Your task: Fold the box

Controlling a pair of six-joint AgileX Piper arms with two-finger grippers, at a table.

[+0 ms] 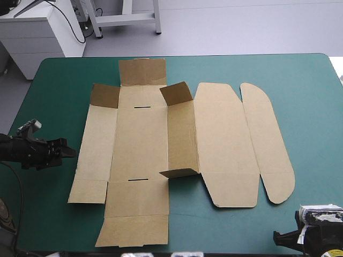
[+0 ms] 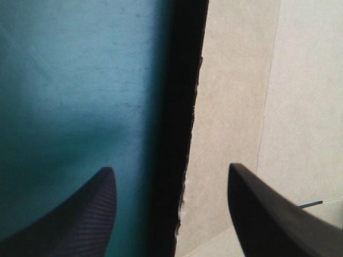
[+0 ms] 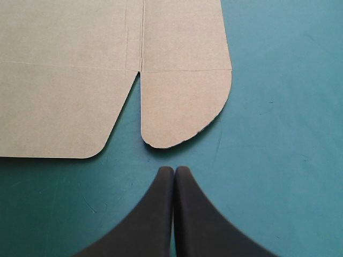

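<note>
One table with a teal-green cover [image 1: 300, 80] fills the high view, and on it lies one box [image 1: 139, 144], a single cut sheet of brown board spread across the middle of the table, nearer the left edge than the right. Most of the sheet lies flat. One long side wall [image 1: 182, 134], between the base panel and the lid, stands raised, and its two small end flaps, one at the far end [image 1: 176, 93] and one at the near end [image 1: 179, 173], stand up with it. To the right of that wall lie two flat panels with rounded ends: the broad lid [image 1: 225, 150] and, beyond it, the narrower tuck flap [image 1: 268, 144]. The two grippers sit well apart, one on each side of the sheet. The left gripper [image 2: 170, 167] hovers at the box's left edge with its two black fingers spread wide and nothing gripped; one finger [image 2: 91, 214] is over the cover and the other [image 2: 268, 214] over the board, with the board's edge running between them. The right gripper [image 3: 174, 170], near the table's near right corner, has its two fingers pressed together in a point and holds nothing, with the rounded near end of the tuck flap just ahead of it. Two short dark slots [image 1: 143, 107] [image 1: 138, 180] mark the base panel, one toward each end.
</note>
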